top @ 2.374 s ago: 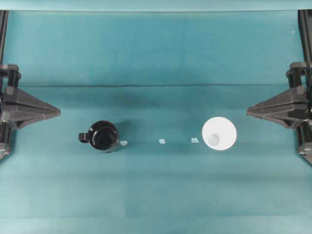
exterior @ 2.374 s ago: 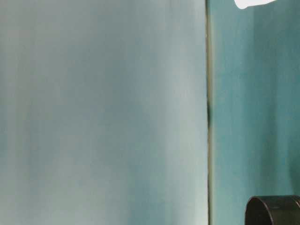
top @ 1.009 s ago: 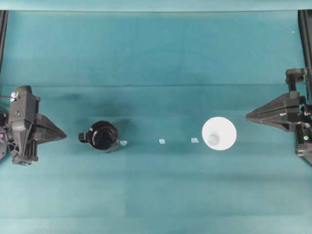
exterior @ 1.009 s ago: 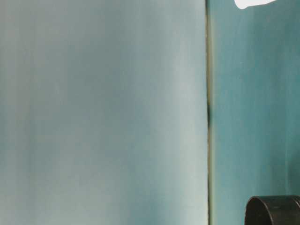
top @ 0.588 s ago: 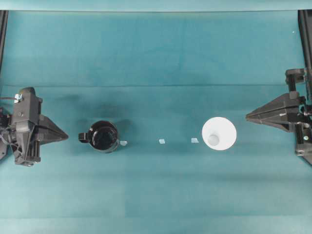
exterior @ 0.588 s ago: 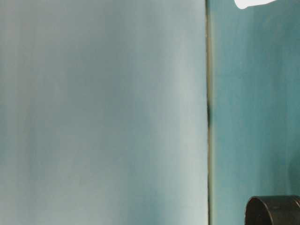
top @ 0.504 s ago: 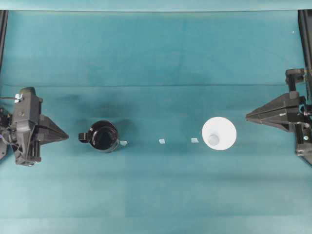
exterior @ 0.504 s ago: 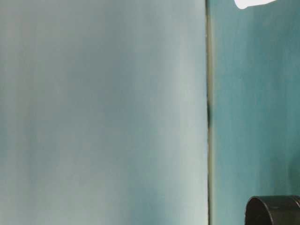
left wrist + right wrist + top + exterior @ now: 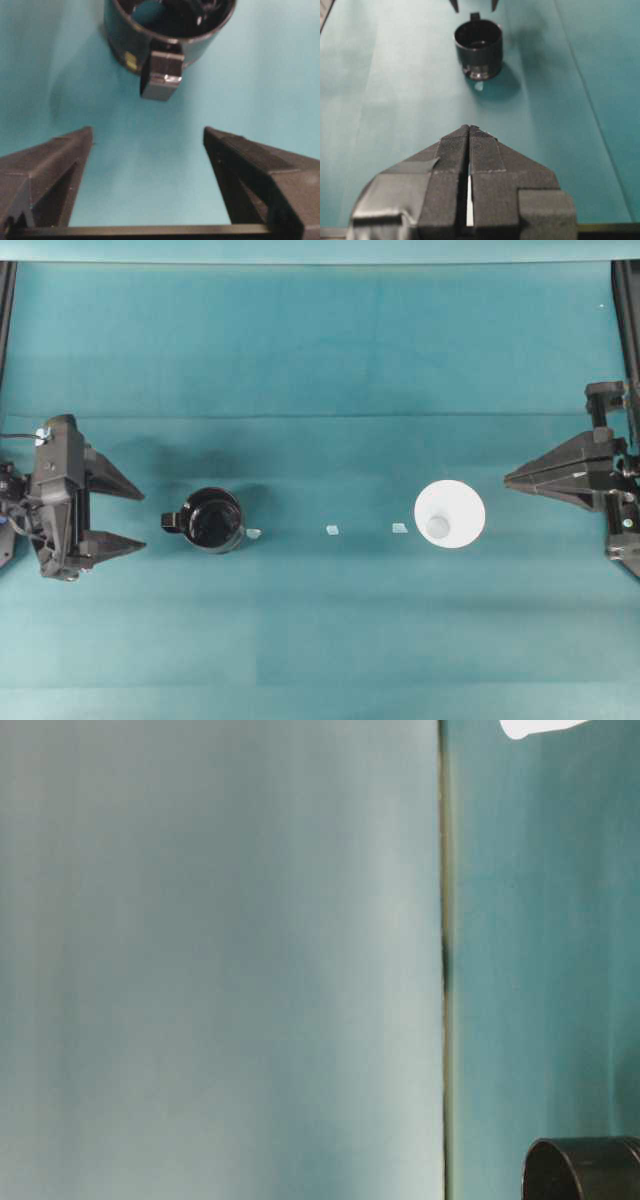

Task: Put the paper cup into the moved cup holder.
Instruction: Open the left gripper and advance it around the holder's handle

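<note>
The cup holder (image 9: pixel 213 520) stood upright on the teal table cover (image 9: pixel 320 360), left of centre in the overhead view, its small handle (image 9: pixel 161 75) pointing toward the left gripper (image 9: pixel 138 517). That gripper's jaws were spread wide, near the handle but not touching it. A small yellowish label (image 9: pixel 131 61) showed on the holder's wall beside the handle; its writing was too blurred to read. The paper cup (image 9: pixel 450 514) stood upright, well apart to the right, untouched. The right gripper (image 9: pixel 506 478) had its jaws pressed together, holding nothing, near the cup. Three small pale markers (image 9: pixel 332 530) lay in a row between holder and cup.
</note>
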Available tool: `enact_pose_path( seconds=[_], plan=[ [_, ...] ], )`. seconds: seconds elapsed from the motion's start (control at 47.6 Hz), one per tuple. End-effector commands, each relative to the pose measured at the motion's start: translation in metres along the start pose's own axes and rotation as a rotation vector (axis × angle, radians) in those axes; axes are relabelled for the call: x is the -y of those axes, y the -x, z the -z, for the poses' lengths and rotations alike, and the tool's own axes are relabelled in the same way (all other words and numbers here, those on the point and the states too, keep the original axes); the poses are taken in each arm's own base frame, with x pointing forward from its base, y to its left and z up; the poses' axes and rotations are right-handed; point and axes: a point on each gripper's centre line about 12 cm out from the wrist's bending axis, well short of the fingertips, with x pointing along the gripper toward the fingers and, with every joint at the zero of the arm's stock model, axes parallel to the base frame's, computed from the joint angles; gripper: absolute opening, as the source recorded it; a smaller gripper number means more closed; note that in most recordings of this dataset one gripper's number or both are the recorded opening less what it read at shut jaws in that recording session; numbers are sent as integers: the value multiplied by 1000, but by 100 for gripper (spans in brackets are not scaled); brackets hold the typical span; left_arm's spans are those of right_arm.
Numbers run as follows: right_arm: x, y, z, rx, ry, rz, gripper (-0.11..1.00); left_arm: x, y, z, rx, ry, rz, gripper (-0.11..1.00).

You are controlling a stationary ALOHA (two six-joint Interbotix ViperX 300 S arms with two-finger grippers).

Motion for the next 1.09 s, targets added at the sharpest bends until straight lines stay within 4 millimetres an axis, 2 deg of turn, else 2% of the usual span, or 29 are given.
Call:
enact_pose_path(
  seconds=[0.0,0.105,0.273,0.483,0.946,1.072],
  plan=[
    [-1,0,-8,12,-20,-1,3,0,-2,-3,14,-8,3,93],
    [-1,0,-8,12,-23,-1,3,1,-2,-6,46,-14,11,88],
    [-1,0,-7,11,-25,-1,3,2,-3,-10,94,-19,22,89],
    [-1,0,-7,11,-27,-1,3,2,-9,-8,75,-43,17,89],
    [0,0,-7,2,-27,2,3,3,-43,-17,69,-62,14,88],
    [0,0,-7,0,-27,2,3,3,-45,-18,65,-63,12,88]
  ],
)
